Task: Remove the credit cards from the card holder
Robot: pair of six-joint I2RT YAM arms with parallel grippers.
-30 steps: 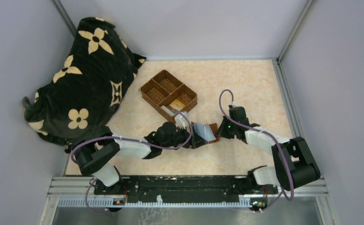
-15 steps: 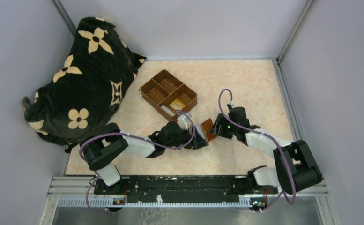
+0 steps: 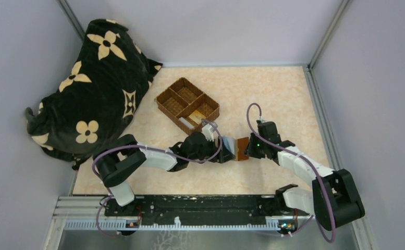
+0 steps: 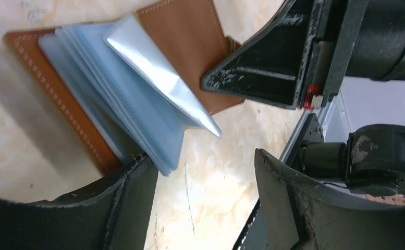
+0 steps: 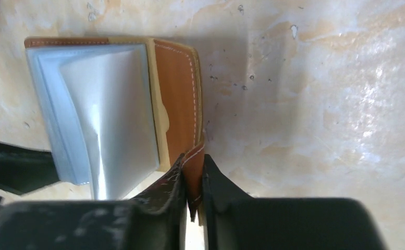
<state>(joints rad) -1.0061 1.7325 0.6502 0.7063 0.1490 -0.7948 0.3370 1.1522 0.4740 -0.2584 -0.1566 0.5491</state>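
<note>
The card holder (image 3: 238,148) lies open on the table between my two grippers. Its brown cover (image 4: 185,44) and its fanned grey-blue sleeves (image 4: 132,107) show in the left wrist view. My right gripper (image 5: 194,179) is shut on the edge of the brown cover (image 5: 182,104), next to the silvery top sleeve (image 5: 111,112). My left gripper (image 4: 205,203) is open, and its left finger (image 4: 130,205) touches the near corner of the sleeves. A whitish card (image 3: 185,123) and a gold-tan card (image 3: 198,115) lie in the tray. I cannot tell whether cards sit inside the sleeves.
A woven brown three-compartment tray (image 3: 175,97) stands behind the left gripper. A black cloth with cream flowers (image 3: 88,88) is heaped at the back left. Grey walls enclose the table on three sides.
The right gripper has drawn the brown cover to the right, spreading the holder open. The left arm has moved only slightly right.
</note>
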